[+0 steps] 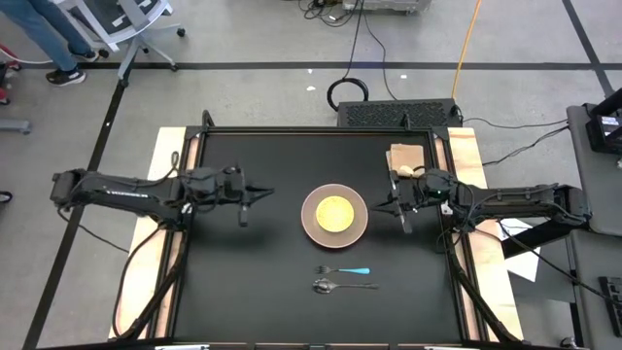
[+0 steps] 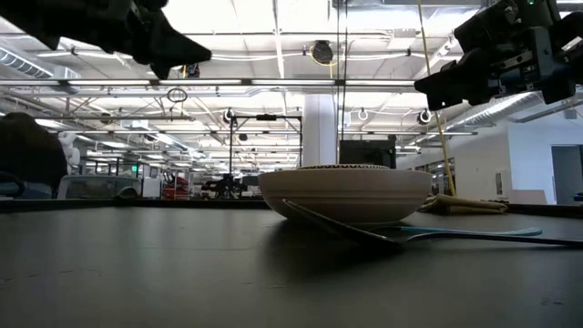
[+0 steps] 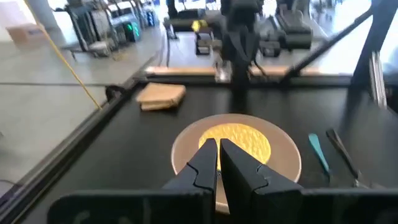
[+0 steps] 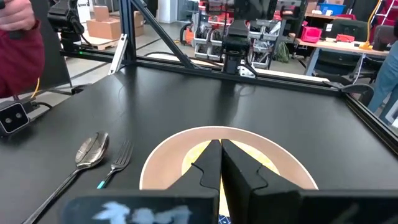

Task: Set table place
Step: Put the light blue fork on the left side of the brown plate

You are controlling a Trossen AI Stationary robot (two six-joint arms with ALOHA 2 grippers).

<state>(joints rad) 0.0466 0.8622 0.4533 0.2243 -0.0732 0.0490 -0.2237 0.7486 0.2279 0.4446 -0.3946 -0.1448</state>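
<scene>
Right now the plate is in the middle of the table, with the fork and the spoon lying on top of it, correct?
Not quite. The plate is mid-table, but the fork and spoon lie on the tabletop beside the plate, apart from it. The high view shows this.

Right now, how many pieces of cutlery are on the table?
2: a fork with a blue handle and a spoon, lying side by side on the table, apart from the plate. None seems hidden.

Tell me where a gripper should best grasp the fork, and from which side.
Probably the fork's blue handle end, from straight above. It lies flat on the table, so the fingers should straddle the thin handle across its width. That end points away from the spoon's bowl and sits clear of the plate.
</scene>
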